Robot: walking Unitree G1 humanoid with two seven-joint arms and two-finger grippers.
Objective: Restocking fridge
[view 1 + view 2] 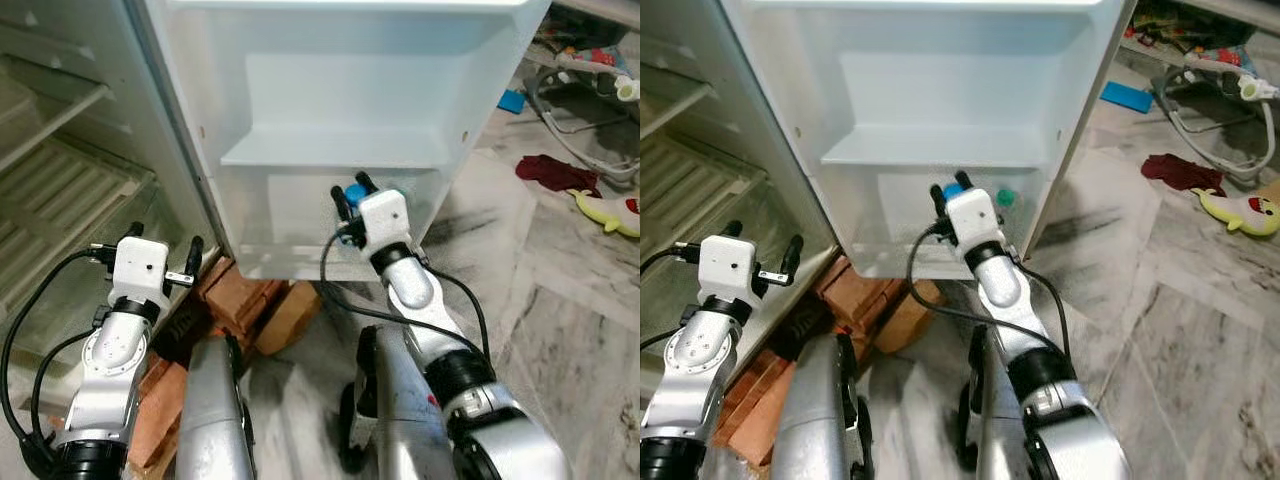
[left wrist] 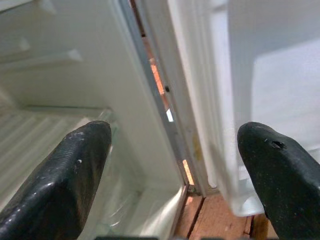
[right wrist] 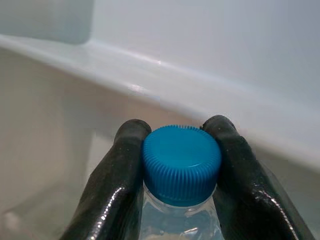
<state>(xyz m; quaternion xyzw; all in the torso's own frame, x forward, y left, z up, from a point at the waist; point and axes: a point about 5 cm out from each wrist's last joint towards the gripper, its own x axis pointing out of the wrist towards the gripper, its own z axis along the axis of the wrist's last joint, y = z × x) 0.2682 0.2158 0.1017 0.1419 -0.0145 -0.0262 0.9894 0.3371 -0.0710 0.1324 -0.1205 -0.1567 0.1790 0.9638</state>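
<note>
The open fridge door [image 1: 340, 90] faces me, with a translucent lower bin [image 1: 290, 250]. A clear water bottle with a blue cap [image 3: 181, 165] stands upright at that bin. My right gripper [image 1: 352, 190] is shut on its cap, one finger [image 3: 117, 180] on each side. A green-capped bottle [image 1: 1006, 197] stands in the bin just right of it. My left gripper [image 1: 165, 238] hangs open with nothing in it by the hinge side, and its fingers [image 2: 65, 175] frame the gap between fridge body and door.
The fridge interior with ribbed shelves [image 1: 60, 190] is on the left. Bricks [image 1: 240, 295] lie under the fridge's front corner. On the marble floor to the right are a red cloth [image 1: 555, 172], a plush toy [image 1: 610, 212] and a blue item [image 1: 512, 101].
</note>
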